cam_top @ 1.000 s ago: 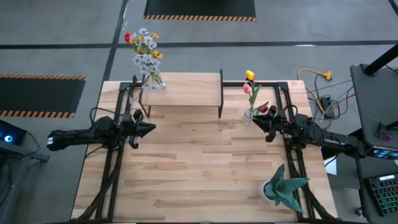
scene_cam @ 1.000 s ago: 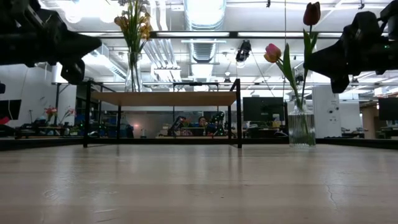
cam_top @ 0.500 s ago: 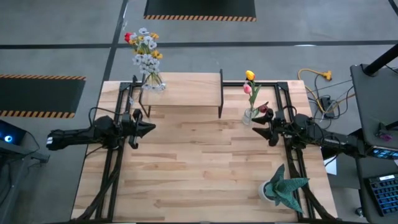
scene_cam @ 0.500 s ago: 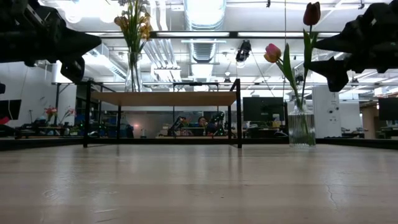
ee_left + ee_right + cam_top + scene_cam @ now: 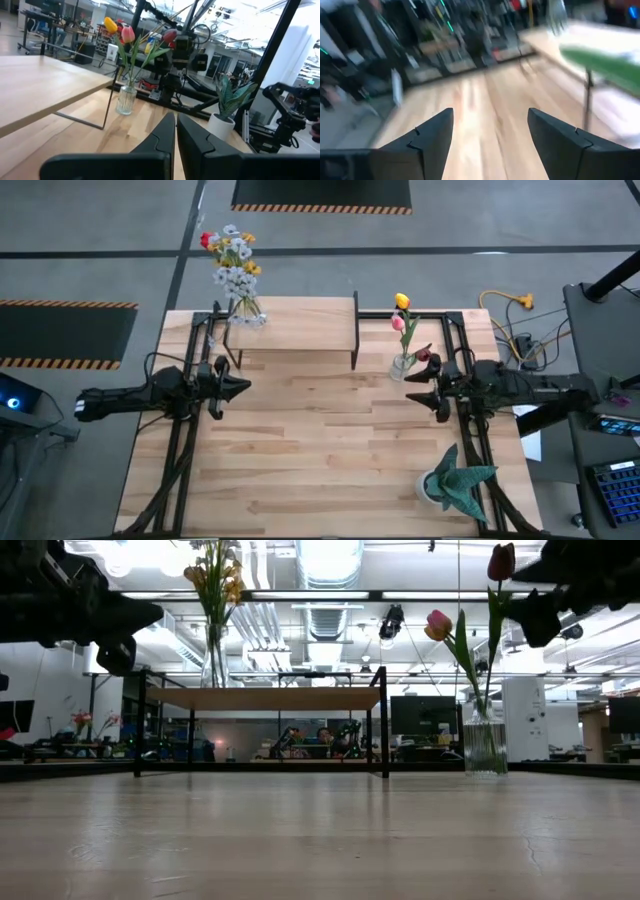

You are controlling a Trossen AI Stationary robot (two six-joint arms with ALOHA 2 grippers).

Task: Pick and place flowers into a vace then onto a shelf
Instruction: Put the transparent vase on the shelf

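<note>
The wooden tabletop [image 5: 300,450] is sitting on a grey shop floor in the high view, with the shelf [image 5: 292,325] standing at its far edge and one glass vase [image 5: 245,310] of mixed flowers [image 5: 232,260] parked at the shelf's left end, so I'm guessing that one's finished. A second vase [image 5: 401,366] is standing on the table just right of the shelf, holding the tulips [image 5: 402,312], probably waiting for its lift. The right gripper [image 5: 420,393] is hovering just beside it with jaws spread and nothing in them; the left gripper [image 5: 238,386] is waiting clenched near the shelf's front left leg. In the low view the right gripper [image 5: 528,602] is hanging up by the maroon tulip [image 5: 501,561], well above the vase body [image 5: 485,740]. The left wrist view is showing its fingers [image 5: 165,137] pressed together, tulip vase [image 5: 126,100] far off. The right wrist view is showing fingers [image 5: 432,132] wide apart over bare wood, no vase between them
</note>
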